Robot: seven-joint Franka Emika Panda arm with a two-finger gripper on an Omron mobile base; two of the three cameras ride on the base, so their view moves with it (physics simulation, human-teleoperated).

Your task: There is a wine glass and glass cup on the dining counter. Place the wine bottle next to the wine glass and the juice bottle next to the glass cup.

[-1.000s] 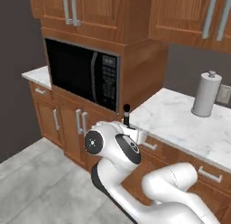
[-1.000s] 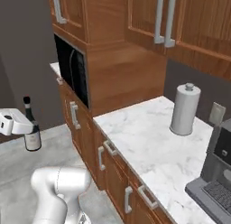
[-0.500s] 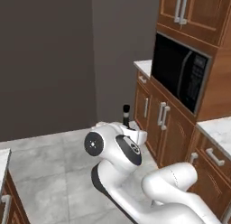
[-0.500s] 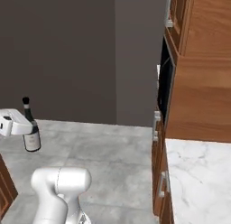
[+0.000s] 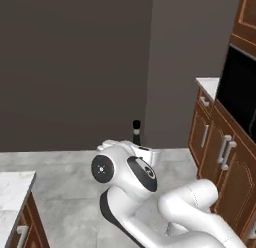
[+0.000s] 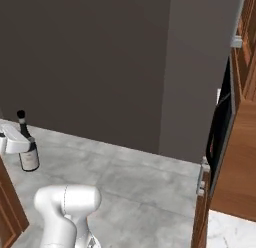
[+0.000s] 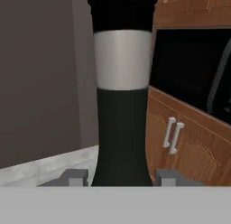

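My gripper point(image 7: 121, 178) is shut on the wine bottle point(image 7: 122, 105), a black bottle with a pale label band, held upright above the floor. In the hand view its dark body rises between the two fingertips point(image 7: 74, 177). From the right base view the wine bottle point(image 6: 27, 147) hangs at the far left with the white hand point(image 6: 12, 142) clasped on its side. In the left base view only the bottle's dark cap and neck point(image 5: 136, 129) stick up behind my arm's white wrist. The wine glass, glass cup, juice bottle and dining counter are out of view.
A dark grey wall point(image 5: 75, 67) stands ahead over a grey tiled floor point(image 6: 140, 182). Wooden cabinets point(image 5: 220, 152) and a black microwave point(image 5: 242, 92) line the right. A marble top corner with wooden sides point(image 5: 12, 192) sits at lower left.
The whole picture has swung as the base turned: microwave and cabinets slid off to the right and the dark wall came in. The bottle stays in the same grip.
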